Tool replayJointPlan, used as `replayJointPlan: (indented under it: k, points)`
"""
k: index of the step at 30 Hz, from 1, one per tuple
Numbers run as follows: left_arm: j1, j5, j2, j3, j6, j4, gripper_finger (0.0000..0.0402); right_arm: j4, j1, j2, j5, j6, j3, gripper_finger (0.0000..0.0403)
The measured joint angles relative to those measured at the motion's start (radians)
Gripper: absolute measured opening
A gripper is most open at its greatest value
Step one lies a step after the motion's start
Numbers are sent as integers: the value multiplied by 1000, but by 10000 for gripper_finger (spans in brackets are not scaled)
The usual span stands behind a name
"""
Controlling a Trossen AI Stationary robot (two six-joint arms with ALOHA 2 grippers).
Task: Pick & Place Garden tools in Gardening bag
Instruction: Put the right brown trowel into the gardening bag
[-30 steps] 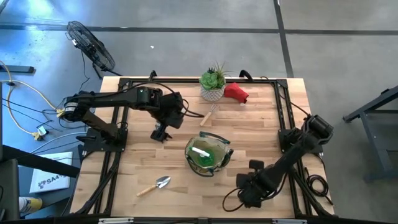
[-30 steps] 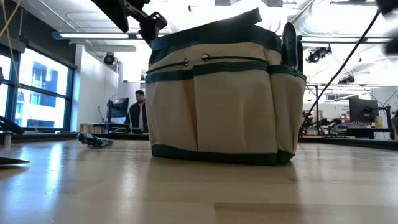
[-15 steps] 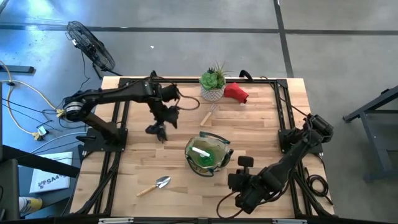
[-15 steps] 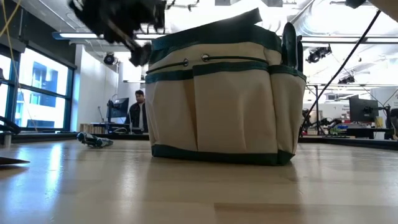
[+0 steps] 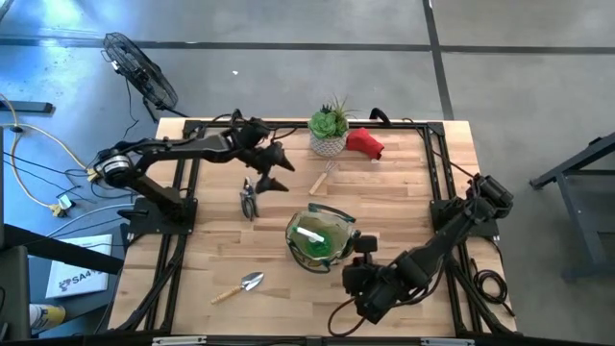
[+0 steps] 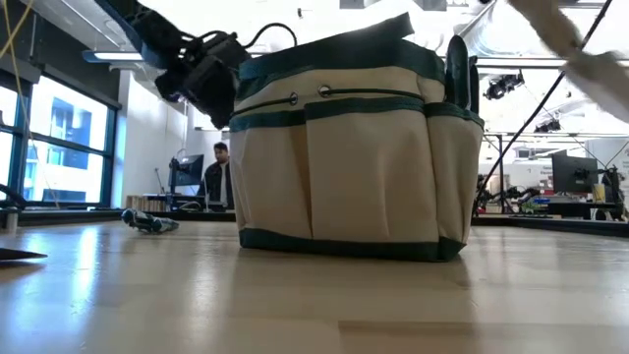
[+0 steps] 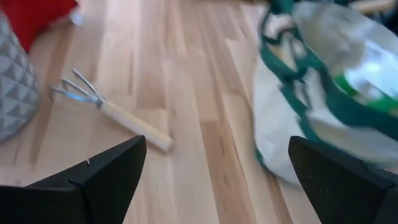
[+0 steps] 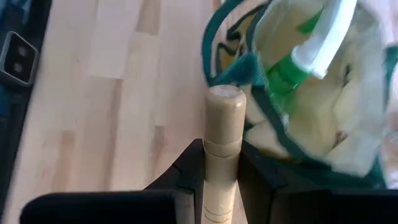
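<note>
The left gripper [image 5: 279, 173], fingers spread and empty, has swung toward the wooden-handled hand rake [image 7: 112, 111] — dark pruners [image 5: 249, 198] lie on the desk. The right gripper [image 8: 221, 168], pinching a wooden tool handle [image 8: 223, 134], has closed in on the tan green-rimmed canvas bag [image 5: 320, 237] — drop-in looks near.

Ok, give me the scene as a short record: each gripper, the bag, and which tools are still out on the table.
left gripper: open, empty, above the table between pruners and hand rake
right gripper: shut on a wooden tool handle, beside the bag
bag: upright, green spray bottle inside
still out: pruners, trowel, hand rake, red soft item
not a tool: potted plant
</note>
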Motion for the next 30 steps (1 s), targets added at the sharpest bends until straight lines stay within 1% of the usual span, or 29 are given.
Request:
replayJointPlan:
  k: [4, 9, 12, 14, 17, 25, 30]
  points:
    - [-10, -48, 71, -15, -153, 151, 385, 80, -21, -5, 7, -89, 0, 59]
    - [-10, 42, 207, -14, -236, 218, 385, 198, -40, -5, 9, -233, 0, 59]
    - [-10, 81, 262, -14, -272, 240, 385, 302, -52, -5, -4, -361, 0, 59]
    - [-10, 86, 283, -14, -295, 239, 385, 376, -64, -5, -48, -446, 0, 59]
    - [-10, 91, 293, -14, -314, 241, 385, 405, -91, -5, -128, -510, 0, 59]
    - [-26, 206, 293, -13, -341, 252, 385, 533, -151, 0, -342, -621, 0, 59]
    - [-73, 281, 293, -13, -341, 288, 385, 588, -185, 0, -426, -700, 0, 59]
